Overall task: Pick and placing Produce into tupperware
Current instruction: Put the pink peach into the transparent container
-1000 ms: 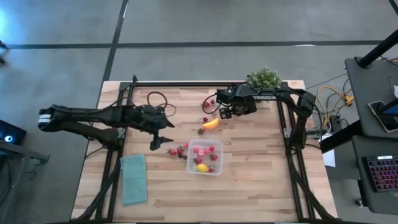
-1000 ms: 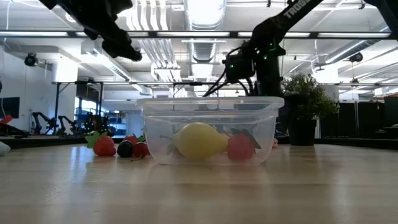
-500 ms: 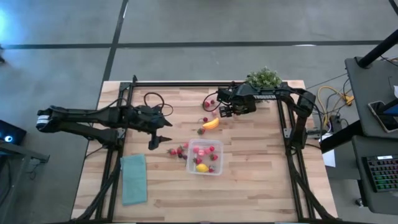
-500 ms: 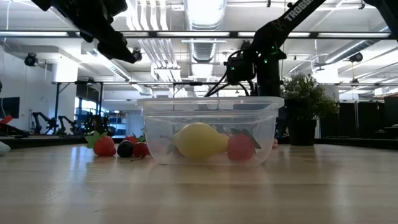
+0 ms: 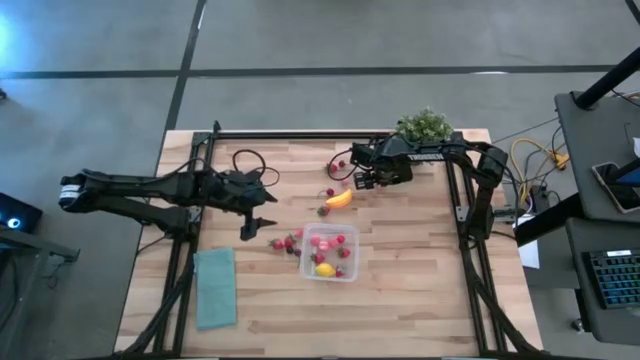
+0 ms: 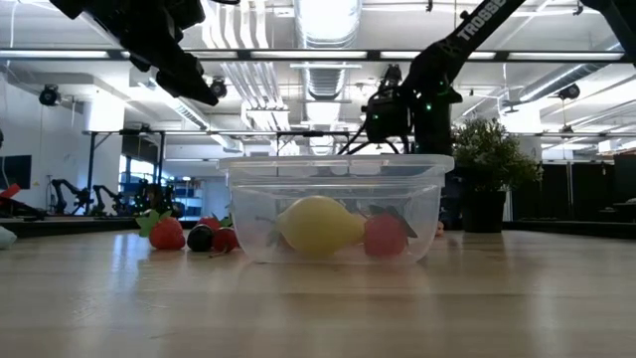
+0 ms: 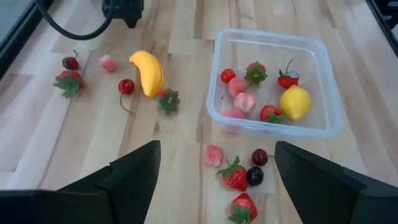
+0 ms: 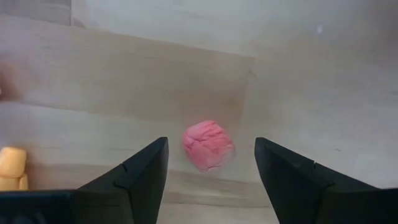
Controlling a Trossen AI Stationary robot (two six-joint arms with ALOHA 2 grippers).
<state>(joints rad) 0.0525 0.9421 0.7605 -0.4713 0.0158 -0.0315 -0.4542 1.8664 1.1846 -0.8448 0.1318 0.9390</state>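
Observation:
The clear tupperware (image 5: 330,252) (image 7: 270,87) (image 6: 336,204) stands mid-table and holds a yellow lemon (image 7: 295,101), strawberries and pink berries. Loose berries (image 7: 239,174) (image 5: 285,243) lie at its left side. A yellow-orange banana piece (image 5: 339,198) (image 7: 148,73) and cherries (image 7: 126,86) lie toward the far edge. My left gripper (image 5: 258,222) (image 7: 217,186) hangs open above the loose berries. My right gripper (image 5: 361,182) (image 8: 211,180) is open, its fingers on either side of a pink berry (image 8: 208,145) on the table, not touching it.
A green potted plant (image 5: 424,125) stands at the far edge behind my right arm. A flat teal cloth (image 5: 215,287) lies near the left front. A black cable (image 5: 250,160) loops on the far left of the table. Bare wood shows right of the tupperware.
My left gripper has hardly moved. Nothing on the table has moved.

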